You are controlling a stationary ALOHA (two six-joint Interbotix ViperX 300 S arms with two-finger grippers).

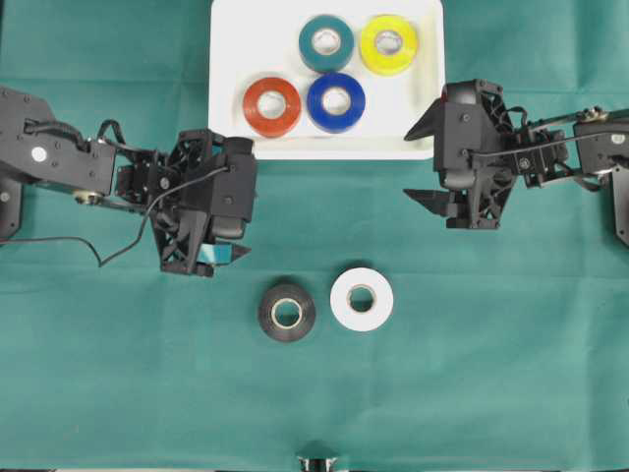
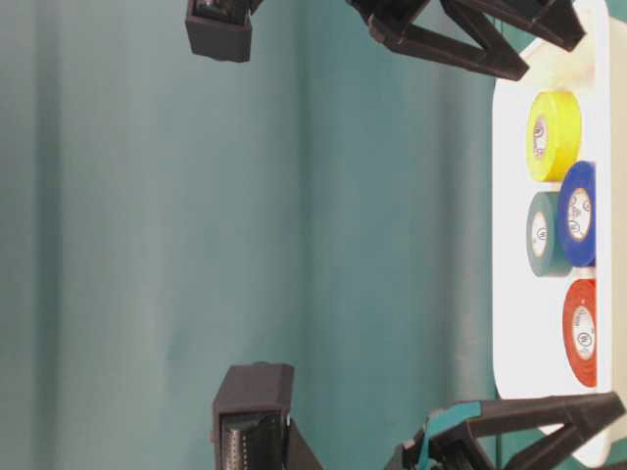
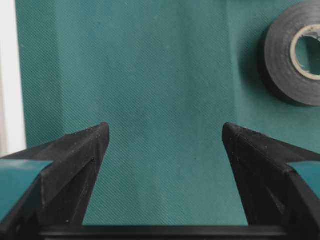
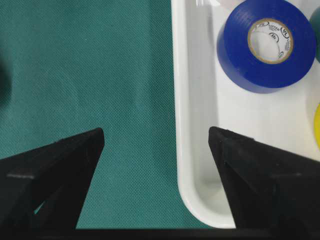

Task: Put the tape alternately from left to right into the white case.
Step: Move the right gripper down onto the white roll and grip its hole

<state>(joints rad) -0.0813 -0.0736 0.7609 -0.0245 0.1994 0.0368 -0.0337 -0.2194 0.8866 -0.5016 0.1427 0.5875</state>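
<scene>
The left gripper (image 1: 224,258) has its jaws wide apart and holds nothing. The black roll (image 1: 287,313) lies on the green cloth (image 1: 118,374) just ahead of it and to the side, with the white roll (image 1: 362,299) just beyond. A risk: these 2 sit close, so a finger going down between them can push the white one away. The right gripper (image 1: 425,159) is also spread and empty, beside the white case (image 1: 228,59), where 4 rolls already lie

You had bright, even light, soft shadows, and sharp gripper fingers (image 3: 75,170) low in both wrist frames.
</scene>
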